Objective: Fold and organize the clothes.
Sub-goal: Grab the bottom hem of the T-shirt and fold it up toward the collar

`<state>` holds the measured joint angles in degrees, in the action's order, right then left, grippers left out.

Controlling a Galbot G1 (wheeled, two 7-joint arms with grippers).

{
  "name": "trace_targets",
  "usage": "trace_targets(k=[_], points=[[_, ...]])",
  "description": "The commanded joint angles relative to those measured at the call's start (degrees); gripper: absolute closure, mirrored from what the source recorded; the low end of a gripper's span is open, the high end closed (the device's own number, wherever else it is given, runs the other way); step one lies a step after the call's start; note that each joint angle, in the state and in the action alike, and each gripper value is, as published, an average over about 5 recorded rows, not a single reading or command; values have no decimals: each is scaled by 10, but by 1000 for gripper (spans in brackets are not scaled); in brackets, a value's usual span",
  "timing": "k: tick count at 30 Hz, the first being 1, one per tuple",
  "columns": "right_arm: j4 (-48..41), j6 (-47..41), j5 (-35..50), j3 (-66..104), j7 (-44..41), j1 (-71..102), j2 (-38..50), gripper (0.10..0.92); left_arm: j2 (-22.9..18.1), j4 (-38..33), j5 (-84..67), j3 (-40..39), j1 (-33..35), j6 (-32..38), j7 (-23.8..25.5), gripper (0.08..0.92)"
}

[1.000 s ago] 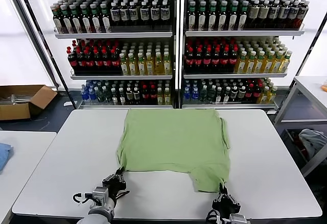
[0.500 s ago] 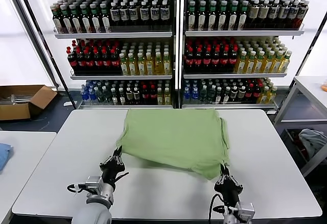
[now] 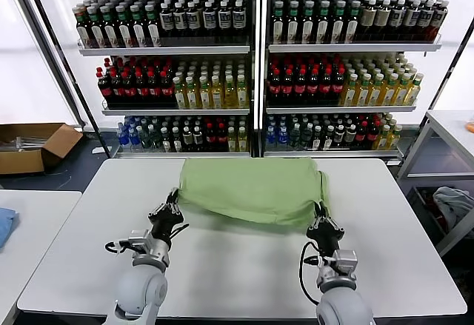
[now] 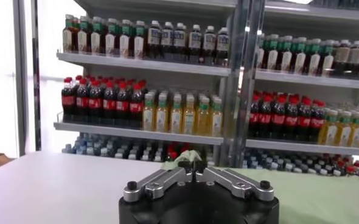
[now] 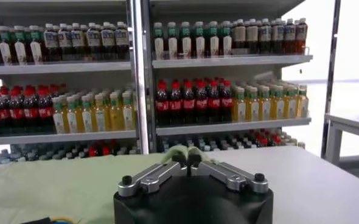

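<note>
**First fold in mid-carry, nothing laid down yet**

You have the polo shirt (image 3: 252, 188) on the white table (image 3: 96, 251), lying toward the far edge and roughly centred between the left and right edges. Its near hem is off the surface, lifted at both ends and doubled over toward the far edge, so the cloth shows as a short, wide band sagging between your two grips.

Your left gripper (image 3: 172, 205) is closed on the shirt's left near corner; in the left wrist view a small tuft of green fabric sticks up between the fingertips of the left gripper (image 4: 193, 171). Your right gripper (image 3: 321, 215) is closed on the right near corner in the same way, and the right wrist view shows the right gripper (image 5: 188, 161) with a fold of green pinched at its tips. Both sit about midway between the table's near and far edges.

By my reading, you are partway through the first fold, bottom hem toward collar. What looks done: both corners gripped and raised evenly. What is left: carrying the hem on to the far side, laying it flat and square, releasing, then any further folds and tidying. The collar, buttons and chest print are not visible from here, so you cannot judge alignment with the top edge yet.

The bottle shelves (image 3: 255, 66) stand behind the table's far edge.
</note>
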<state>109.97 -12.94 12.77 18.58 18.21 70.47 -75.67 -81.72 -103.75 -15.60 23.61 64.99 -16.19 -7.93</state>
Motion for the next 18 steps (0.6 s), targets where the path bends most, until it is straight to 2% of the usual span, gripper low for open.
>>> trace_targets(k=[1,18], points=[[-142,0,7,-13,-14,-137,14,918,-5,119,-13,-15,-91,-18,-20,917],[-220,-21,5,-30,-20,-214,-6,918,-4,172,1,-23,-126,-29,-22,917]])
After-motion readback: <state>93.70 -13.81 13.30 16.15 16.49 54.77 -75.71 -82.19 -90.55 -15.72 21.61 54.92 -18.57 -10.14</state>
